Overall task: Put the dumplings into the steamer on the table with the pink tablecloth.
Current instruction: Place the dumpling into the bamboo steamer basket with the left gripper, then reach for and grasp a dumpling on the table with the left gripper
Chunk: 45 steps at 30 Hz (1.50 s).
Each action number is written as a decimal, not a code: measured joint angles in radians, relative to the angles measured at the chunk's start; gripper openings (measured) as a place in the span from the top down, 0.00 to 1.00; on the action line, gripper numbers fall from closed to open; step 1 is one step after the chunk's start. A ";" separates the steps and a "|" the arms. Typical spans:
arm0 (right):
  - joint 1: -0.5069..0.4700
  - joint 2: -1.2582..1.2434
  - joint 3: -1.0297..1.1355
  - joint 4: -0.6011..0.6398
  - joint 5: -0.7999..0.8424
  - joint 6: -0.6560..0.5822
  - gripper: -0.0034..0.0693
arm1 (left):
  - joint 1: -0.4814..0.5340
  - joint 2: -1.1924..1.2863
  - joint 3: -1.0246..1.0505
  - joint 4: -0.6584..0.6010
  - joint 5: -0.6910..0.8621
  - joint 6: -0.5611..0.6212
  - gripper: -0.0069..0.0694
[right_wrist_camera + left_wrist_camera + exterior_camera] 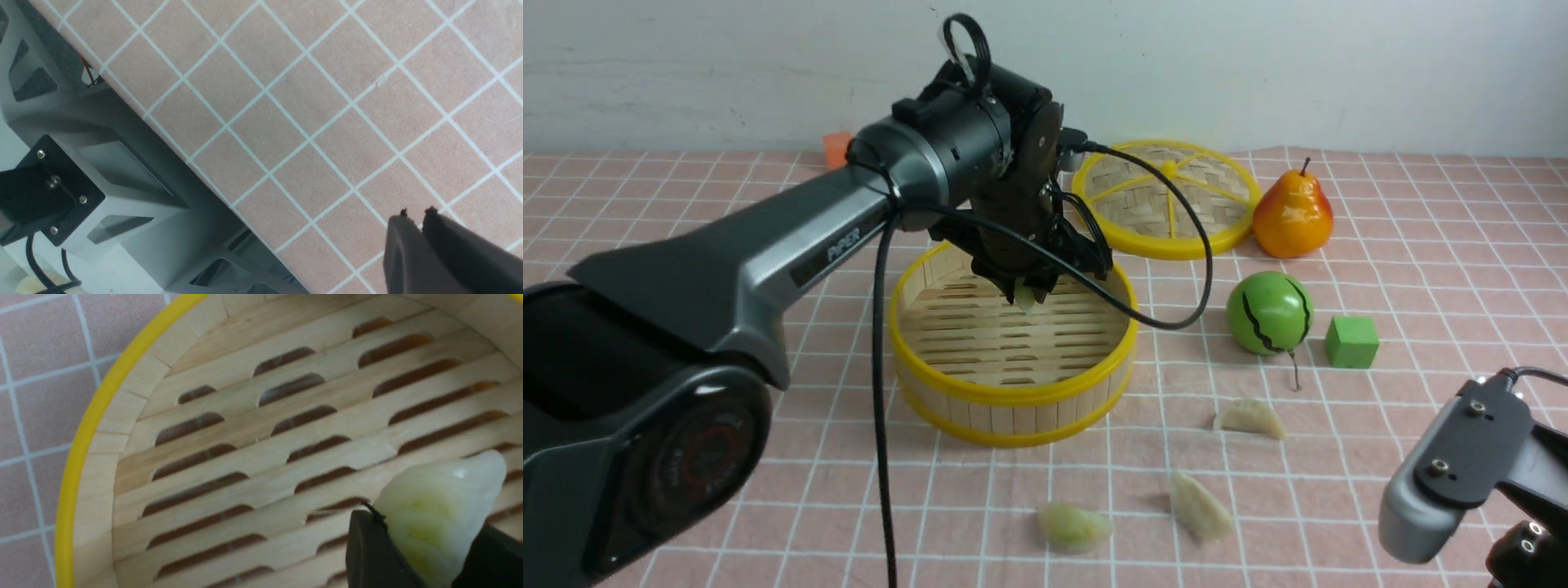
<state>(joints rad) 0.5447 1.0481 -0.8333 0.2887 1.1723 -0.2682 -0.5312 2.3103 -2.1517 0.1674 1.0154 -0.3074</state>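
Note:
My left gripper [1025, 287] hangs over the back half of the steamer [1013, 398], shut on a pale green dumpling [1026, 299]. In the left wrist view the dumpling [437, 502] sits pinched between the two dark fingers of that gripper [427, 535], above the steamer's slatted floor [253, 428]. Three more dumplings lie on the pink tablecloth [1421, 245] in front of the steamer: one [1250, 418] to its right, two [1201, 506] [1074, 527] nearer me. My right gripper [414, 214] hovers shut and empty over bare cloth near the table's front right edge.
A flat yellow-rimmed lid [1168, 196] lies behind the steamer, with a pear [1292, 214], a green ball [1268, 313] and a green cube [1352, 341] to the right. A small orange block [836, 149] sits far back. The grey robot base [122, 171] borders the table edge.

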 joint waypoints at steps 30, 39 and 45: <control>0.000 -0.017 -0.048 -0.020 -0.053 0.000 0.83 | -0.024 -0.361 0.059 -0.326 0.223 0.541 0.37; 0.000 -0.269 -0.067 -0.108 0.046 0.039 0.82 | -0.073 -0.454 0.468 -0.470 0.222 1.027 0.37; 0.000 -0.431 -0.068 -0.161 0.061 0.078 0.82 | -0.072 -0.453 0.660 -0.474 0.127 1.175 0.37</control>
<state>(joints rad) 0.5447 0.6175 -0.9010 0.1279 1.2335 -0.1900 -0.6032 1.8570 -1.4921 -0.3066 1.1423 0.8678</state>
